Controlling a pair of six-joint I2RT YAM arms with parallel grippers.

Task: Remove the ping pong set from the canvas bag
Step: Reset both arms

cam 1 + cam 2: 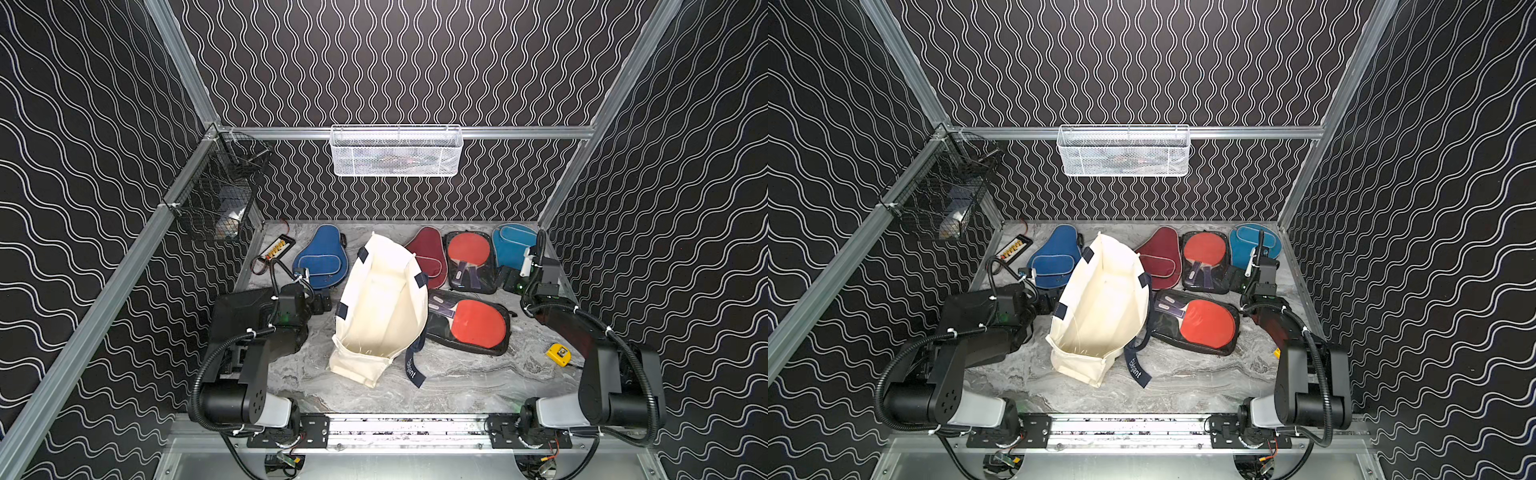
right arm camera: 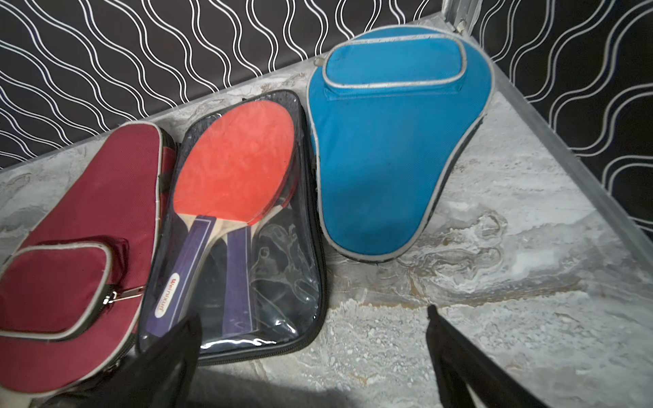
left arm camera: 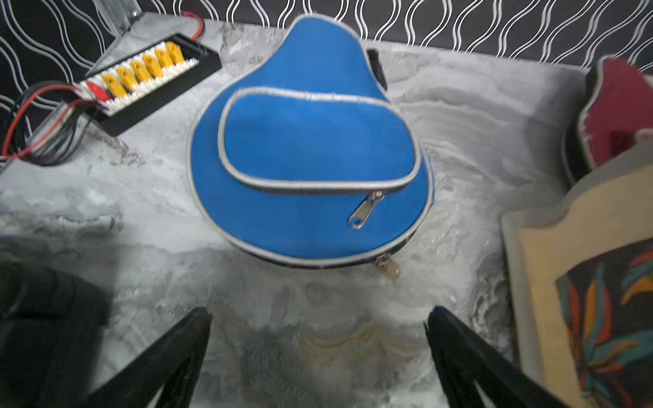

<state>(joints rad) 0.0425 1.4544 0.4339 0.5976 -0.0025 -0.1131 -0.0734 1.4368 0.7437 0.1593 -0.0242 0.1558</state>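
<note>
Left gripper and right gripper gape empty; the ping pong set, likely light flat cases to pinch by a rim, lies along the far edge of the tabletop, outside the bag.

Left arm and right arm are matte black, blocky links with round joint housings; pale grey collars at the bases; ribbed black cables tied on with white zip ties; screwed black mounting plates; a green light near the wrist; tapered black fingers.
</note>
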